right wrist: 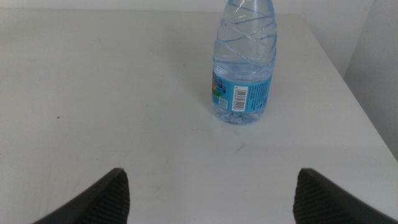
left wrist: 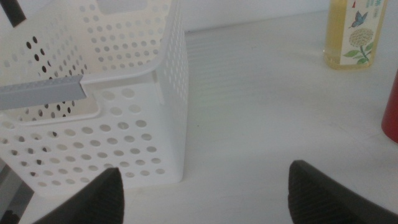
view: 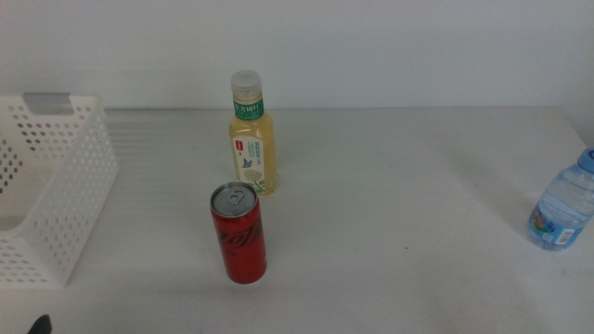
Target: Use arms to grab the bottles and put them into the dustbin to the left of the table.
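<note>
We log the yellow bottle [view: 252, 135] upright at upper centre of the middle view, red can [view: 238, 233] just below it, water bottle [view: 563, 210] at right edge, dustbin [view: 51, 186] at left edge. Left gripper [left wrist: 205, 190] and right gripper [right wrist: 211, 196] both show jaws spread apart, holding nothing.

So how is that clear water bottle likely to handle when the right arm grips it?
The water bottle looks thin-walled and clear, so it probably flexes under the jaws. It looks nearly empty, so likely light and tippy. Standing upright and round, it may roll if the open right gripper knocks it over.
</note>
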